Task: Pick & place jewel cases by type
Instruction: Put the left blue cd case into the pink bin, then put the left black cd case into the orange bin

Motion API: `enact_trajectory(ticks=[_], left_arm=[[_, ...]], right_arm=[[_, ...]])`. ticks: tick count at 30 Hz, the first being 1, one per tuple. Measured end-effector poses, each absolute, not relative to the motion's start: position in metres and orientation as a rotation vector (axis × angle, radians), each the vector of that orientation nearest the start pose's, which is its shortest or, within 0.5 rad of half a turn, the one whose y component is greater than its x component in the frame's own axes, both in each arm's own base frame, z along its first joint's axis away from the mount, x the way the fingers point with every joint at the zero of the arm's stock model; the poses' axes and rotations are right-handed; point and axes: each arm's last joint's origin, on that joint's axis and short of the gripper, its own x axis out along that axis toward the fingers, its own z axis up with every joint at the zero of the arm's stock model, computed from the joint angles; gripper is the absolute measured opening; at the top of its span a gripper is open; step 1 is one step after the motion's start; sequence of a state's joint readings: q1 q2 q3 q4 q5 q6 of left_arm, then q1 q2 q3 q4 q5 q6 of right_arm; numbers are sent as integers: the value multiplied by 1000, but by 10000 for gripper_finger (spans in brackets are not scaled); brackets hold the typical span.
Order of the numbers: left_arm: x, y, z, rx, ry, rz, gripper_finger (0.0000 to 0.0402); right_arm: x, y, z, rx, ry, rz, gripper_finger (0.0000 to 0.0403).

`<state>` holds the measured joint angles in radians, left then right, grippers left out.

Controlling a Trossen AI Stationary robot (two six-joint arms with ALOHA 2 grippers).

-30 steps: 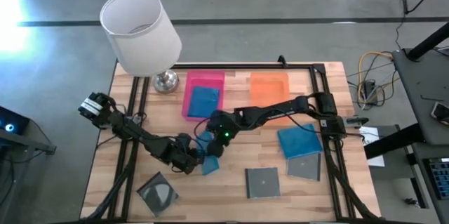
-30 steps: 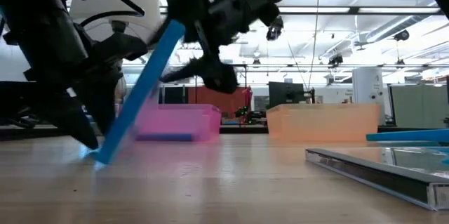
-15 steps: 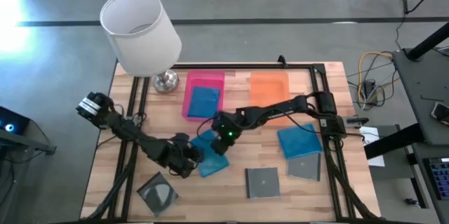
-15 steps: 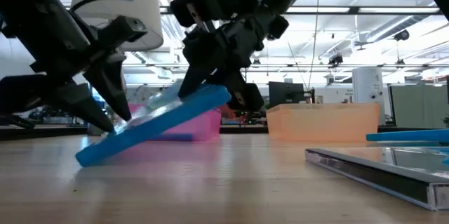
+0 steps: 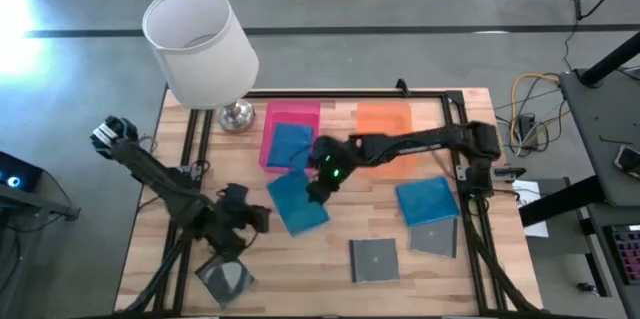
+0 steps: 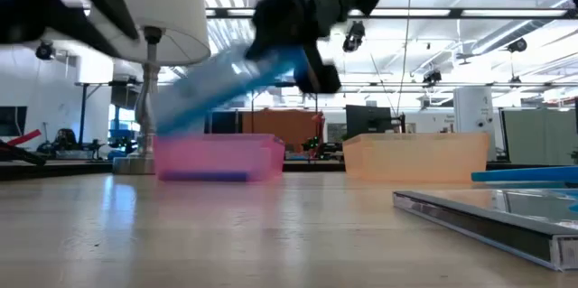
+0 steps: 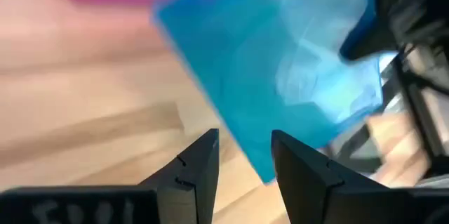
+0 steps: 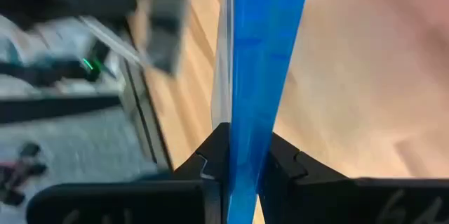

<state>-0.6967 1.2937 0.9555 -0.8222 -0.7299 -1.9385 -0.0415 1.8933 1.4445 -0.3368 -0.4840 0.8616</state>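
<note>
The right pincer clamps one edge of a blue case, holding it tilted in the air above the worktop just in front of the pink tray, while the left pincer, fingers apart and empty, sits beside it.

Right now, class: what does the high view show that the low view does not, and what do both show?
Only the high view shows the grey case with its disc, the left gripper open, and the lamp's shade top. Only the low view shows the room's ceiling lights. Both show the right gripper holding a blue case, the pink tray and the orange tray.
</note>
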Motion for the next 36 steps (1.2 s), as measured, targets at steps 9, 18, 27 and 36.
enact_trajectory(ticks=[9, 18, 27, 36], left_arm=[[171, -135, 294, -988, 318, 810, 114], [170, -132, 299, -944, 238, 805, 114], [170, -132, 295, -975, 282, 820, 114], [167, -132, 289, -981, 357, 846, 114]], right_arm=[[390, -131, 264, 1227, 568, -367, 38], [429, -164, 202, 1402, 627, -321, 55], [445, -178, 210, 1252, 712, -331, 168], [410, -153, 239, 878, 1204, -284, 243]])
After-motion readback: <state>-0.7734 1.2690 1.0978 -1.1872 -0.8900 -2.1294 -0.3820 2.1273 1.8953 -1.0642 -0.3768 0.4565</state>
